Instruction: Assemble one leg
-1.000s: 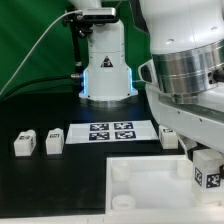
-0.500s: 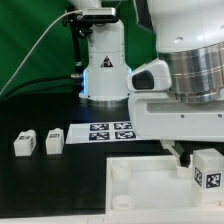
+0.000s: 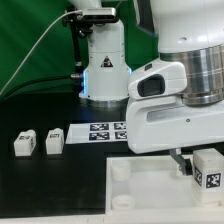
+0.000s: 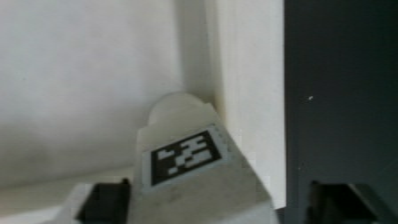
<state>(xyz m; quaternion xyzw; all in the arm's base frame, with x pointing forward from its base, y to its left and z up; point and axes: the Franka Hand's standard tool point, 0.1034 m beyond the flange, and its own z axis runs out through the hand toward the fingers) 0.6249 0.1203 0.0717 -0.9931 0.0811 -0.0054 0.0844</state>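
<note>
A leg [image 3: 207, 168], a small white block with a black-and-white tag, stands on the right part of the large white tray [image 3: 140, 186]. My gripper [image 3: 190, 162] is down at that leg, with one dark finger showing just to its left in the exterior view. In the wrist view the leg [image 4: 187, 155] sits between my gripper's [image 4: 222, 203] two dark fingers [image 4: 111, 200], close to the tray's raised rim [image 4: 240, 70]. The jaws stand apart on either side of it, with a small gap at one side. Two more legs [image 3: 24, 143] [image 3: 54, 141] stand on the table at the exterior view's left.
The marker board [image 3: 108, 131] lies behind the tray, partly hidden by my arm. A white cylindrical robot arm base stands at the back. The tray has round corner sockets [image 3: 121, 171]. Black table [image 4: 347, 90] shows beyond the tray's rim.
My wrist has turned in place over the tray, hiding more of the marker board. The leg on the tray and the two left legs have not moved.
</note>
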